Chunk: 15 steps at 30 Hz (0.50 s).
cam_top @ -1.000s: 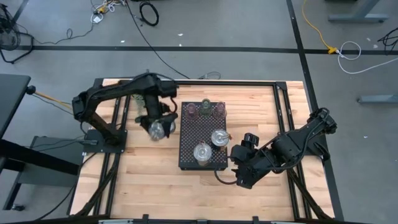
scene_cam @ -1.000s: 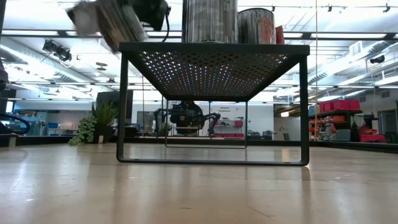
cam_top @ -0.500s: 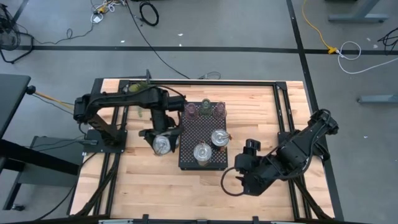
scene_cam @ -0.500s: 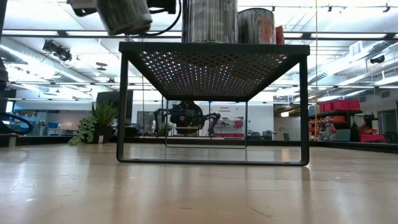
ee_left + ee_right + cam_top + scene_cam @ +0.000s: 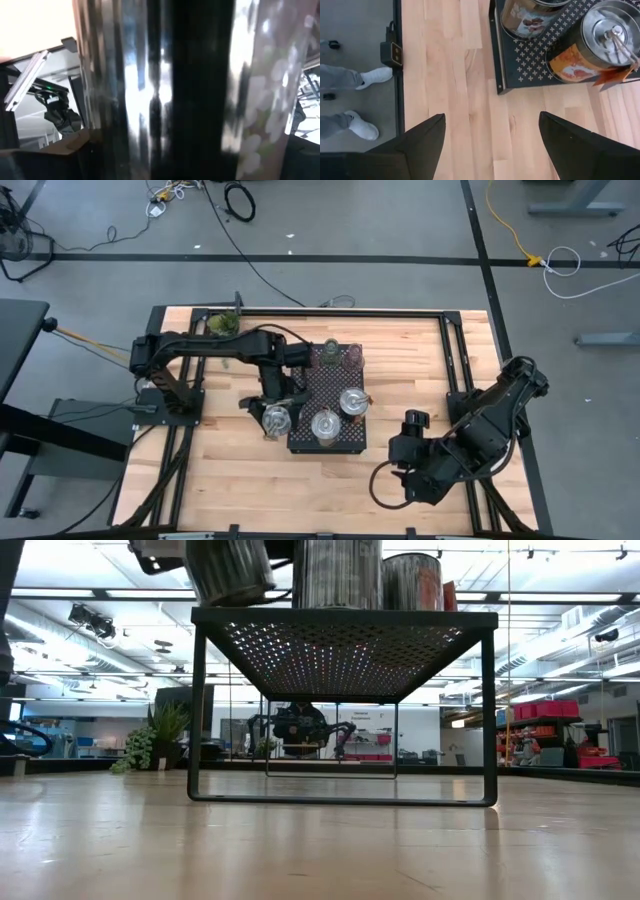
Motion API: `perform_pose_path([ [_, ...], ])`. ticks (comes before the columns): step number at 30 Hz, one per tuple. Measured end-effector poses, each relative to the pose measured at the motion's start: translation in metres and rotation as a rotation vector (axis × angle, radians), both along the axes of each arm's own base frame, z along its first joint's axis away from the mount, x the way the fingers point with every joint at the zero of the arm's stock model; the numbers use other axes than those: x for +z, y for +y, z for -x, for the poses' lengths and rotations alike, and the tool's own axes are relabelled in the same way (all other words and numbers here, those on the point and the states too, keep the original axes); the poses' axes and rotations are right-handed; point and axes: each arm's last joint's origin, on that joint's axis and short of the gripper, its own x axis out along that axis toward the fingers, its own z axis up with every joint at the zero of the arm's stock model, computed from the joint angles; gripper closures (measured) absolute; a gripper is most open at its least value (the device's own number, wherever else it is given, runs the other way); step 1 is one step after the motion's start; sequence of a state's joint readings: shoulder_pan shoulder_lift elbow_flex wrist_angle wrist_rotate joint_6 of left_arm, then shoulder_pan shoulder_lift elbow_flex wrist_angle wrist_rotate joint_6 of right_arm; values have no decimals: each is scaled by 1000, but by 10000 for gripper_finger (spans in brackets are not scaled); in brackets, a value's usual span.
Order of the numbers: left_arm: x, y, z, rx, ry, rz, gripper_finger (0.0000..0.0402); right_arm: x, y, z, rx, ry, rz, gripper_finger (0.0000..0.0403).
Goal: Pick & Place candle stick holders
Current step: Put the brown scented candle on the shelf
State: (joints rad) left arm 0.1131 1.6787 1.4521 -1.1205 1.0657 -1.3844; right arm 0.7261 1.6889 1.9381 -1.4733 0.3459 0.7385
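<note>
We're mid-carry here; the left claw (image 5: 274, 416) is clamped on a silvery holder (image 5: 276, 420) and has it in the air just off the tray's (image 5: 300, 442) left edge, not yet over the perforated top; in the low view that holder (image 5: 228, 568) hangs right beside the tray's near-left corner, its bottom about level with the top. From the left wrist all we get is shiny metal filling the frame, so the grip looks snug.

Our read on the next move: slide it across over a bare patch of tray and lower it straight; there isn't much room, because two more silvery holders (image 5: 325, 423) and (image 5: 351, 400) already sit on the near half; at the far end sit the two pinkish ones (image 5: 354, 356), with the green one between them in plain view and the left pinkish one partly hidden by the arm, so we can't say much about it. The risk is clipping the tray's rim or nudging the nearest silvery one on the way in; a bit more lift first wouldn't hurt.

The right claw (image 5: 490, 145) is parked over bare counter (image 5: 240, 480) at the near right, fingers well apart, holding nothing. A small plant (image 5: 222, 325) sits at the far-left corner, well out of the way; someone's shoes show on the floor beyond the counter edge.
</note>
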Motion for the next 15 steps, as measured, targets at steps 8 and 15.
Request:
perform_pose_path([
  [8,-12,2,-9,-8,6,38,49,0,1,5,0,17,13,85],
  [15,-20,6,-16,-3,14,79,49,-1,1,6,5,28,16,85],
])
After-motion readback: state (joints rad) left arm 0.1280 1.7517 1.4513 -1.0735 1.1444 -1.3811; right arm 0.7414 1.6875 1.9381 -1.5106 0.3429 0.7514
